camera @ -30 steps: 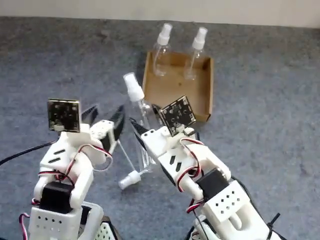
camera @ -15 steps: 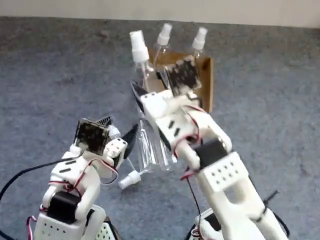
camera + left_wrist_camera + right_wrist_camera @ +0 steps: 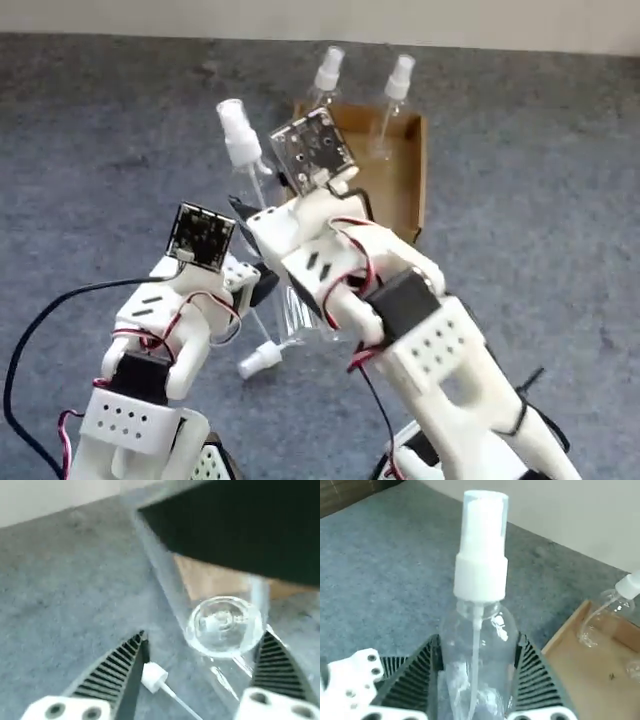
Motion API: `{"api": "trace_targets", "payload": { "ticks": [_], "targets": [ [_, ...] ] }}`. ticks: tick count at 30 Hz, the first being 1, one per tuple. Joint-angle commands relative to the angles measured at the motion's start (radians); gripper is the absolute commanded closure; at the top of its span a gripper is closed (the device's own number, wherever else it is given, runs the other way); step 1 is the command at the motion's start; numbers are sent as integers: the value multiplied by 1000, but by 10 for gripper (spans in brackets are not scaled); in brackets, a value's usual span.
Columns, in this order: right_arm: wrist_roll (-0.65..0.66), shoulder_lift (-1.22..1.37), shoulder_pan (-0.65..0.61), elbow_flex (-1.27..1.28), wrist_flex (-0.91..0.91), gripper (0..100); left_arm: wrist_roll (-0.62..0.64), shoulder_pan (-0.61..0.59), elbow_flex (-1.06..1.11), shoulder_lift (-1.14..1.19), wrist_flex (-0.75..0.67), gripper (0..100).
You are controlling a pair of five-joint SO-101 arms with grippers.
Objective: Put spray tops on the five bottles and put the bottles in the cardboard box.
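The right gripper (image 3: 477, 655) is pinching a clear bottle (image 3: 480, 625) around its body, fingers pressed on either side, with the spray top (image 3: 482, 550) already seated and standing above the fingers. The bottle hangs off the table (image 3: 520, 150), so the step in hand looks like carrying it into the cardboard box (image 3: 400, 190), which lies ahead of this gripper and to its right. To do it well, hold the pinch firm and the bottle upright, carry its base over the near wall of the box before lowering, and aim for bare cardboard short of the two other bottles (image 3: 325, 80) that stand at the far side, well beyond the fingertips; a nudge would likely tip them. Release only once the base rests flat. The left gripper (image 3: 202, 645) sits lower, its fingers spread wide and holding nothing; what seems to be the held bottle's round base shows just ahead, between them, and a loose spray top (image 3: 152, 675) with its tube lies on the table just beneath. It should stay clear of the lift.
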Motion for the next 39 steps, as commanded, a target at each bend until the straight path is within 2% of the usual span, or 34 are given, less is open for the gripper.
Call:
{"api": "trace_targets", "payload": {
  "ticks": [1,5,10,15,20,25,39],
  "targets": [
    [-3,-130,-10,21,28,995,0,-33,-31,24,-63,734],
    [-2,-188,22,79,7,995,0,-28,-28,22,-61,734],
    [54,-105,183,82,-142,995,0,-44,-30,21,-61,745],
    [78,108,300,81,-311,995,0,-142,-22,21,-66,909],
    [77,297,315,79,-473,995,2,-157,-22,21,-66,988],
    [81,429,329,79,-639,995,2,-154,-21,28,-66,992],
    [81,677,341,79,-889,995,2,-153,-21,30,-66,992]
  ]
}}
